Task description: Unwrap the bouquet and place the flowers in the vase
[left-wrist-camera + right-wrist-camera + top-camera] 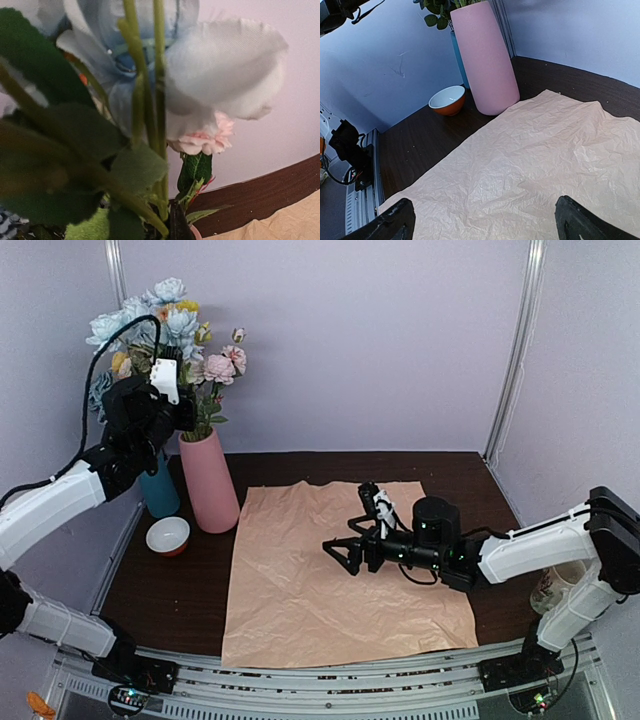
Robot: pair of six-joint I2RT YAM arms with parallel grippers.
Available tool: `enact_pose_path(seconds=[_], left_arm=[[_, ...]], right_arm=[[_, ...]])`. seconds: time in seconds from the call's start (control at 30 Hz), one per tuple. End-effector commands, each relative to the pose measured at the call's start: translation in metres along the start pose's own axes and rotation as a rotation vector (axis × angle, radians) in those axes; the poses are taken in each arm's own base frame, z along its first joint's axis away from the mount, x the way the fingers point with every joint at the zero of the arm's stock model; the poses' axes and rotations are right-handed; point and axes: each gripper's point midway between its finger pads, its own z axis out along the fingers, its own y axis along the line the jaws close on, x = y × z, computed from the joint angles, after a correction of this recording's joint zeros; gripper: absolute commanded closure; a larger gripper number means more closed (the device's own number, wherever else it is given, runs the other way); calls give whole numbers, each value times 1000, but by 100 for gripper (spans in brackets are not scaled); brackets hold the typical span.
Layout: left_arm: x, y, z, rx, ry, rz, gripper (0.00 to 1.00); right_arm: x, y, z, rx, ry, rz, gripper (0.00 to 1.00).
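The flowers (178, 325), pastel blue, white and pink blooms on green stems, stand above the pink vase (208, 485) with their stems reaching down to its mouth. My left gripper (186, 412) is shut on the stems just above the rim. In the left wrist view the stems (160, 100), a pale blue bloom (220, 70) and a pink bloom (205, 140) fill the frame, and the vase rim (195, 232) shows at the bottom. The bouquet's peach paper (340, 570) lies flat and unwrapped. My right gripper (345, 552) hovers open over the paper (535, 165), holding nothing.
A teal vase (160, 490) with another bunch stands behind the pink vase (485, 60), partly hidden by my left arm. A small red-and-white bowl (168, 535) sits left of the paper, also seen as the bowl (448, 100). Walls close off the back and sides.
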Motion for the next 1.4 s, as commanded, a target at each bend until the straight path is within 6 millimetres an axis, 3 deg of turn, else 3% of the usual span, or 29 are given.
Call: enact_pose_path(seconds=[0.0, 0.17, 0.37, 0.63, 0.83, 1.03, 1.2, 1.37], left_arm=[[11, -3, 4, -2, -46, -69, 100], [43, -10, 4, 15, 26, -106, 76], [66, -18, -11, 86, 136, -129, 35], [73, -14, -59, 173, 267, -161, 11], [84, 15, -101, 99, 262, -211, 8], [136, 63, -130, -169, 257, -262, 8], [171, 85, -137, -335, 260, -253, 10], [195, 110, -148, -519, 223, -204, 10]], right_arm=[[-6, 5, 5, -19, -14, -5, 0], [-8, 6, 4, -20, -17, -10, 0], [-9, 5, 3, -13, -19, -16, 0], [-11, 10, 1, -37, -24, -10, 0], [-16, 7, -4, -22, -47, -11, 0], [-29, -6, -9, 33, -80, 7, 0], [-53, -38, -29, 206, -143, 25, 0], [-74, -84, -74, 489, -209, 14, 0]])
